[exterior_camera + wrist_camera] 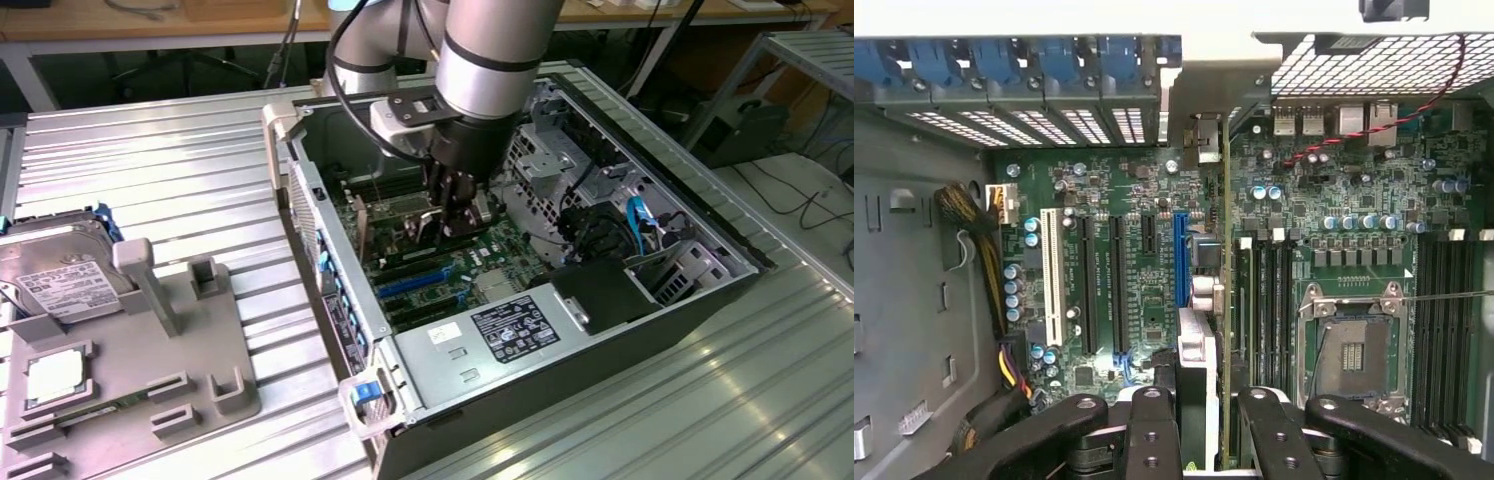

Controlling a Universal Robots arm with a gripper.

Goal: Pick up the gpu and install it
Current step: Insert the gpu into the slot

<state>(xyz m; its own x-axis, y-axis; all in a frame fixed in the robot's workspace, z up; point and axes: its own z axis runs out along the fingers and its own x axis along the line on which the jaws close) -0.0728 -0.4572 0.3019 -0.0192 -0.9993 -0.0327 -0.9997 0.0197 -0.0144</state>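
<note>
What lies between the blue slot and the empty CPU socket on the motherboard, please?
In the wrist view, the gpu, edge-on, and black memory slots lie there.

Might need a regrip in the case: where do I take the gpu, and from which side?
By its top long edge, from straight above, fingers on the two flat faces. The gpu stands on edge over the motherboard, its bracket at the case's rear wall, leaving that edge free.

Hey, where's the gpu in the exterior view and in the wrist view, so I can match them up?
Exterior view: gpu upright inside the case, gripped by the pincer.
Wrist view: gpu edge-on between the pincer's fingers.
Shared landmark: blue slot beside it.
</note>
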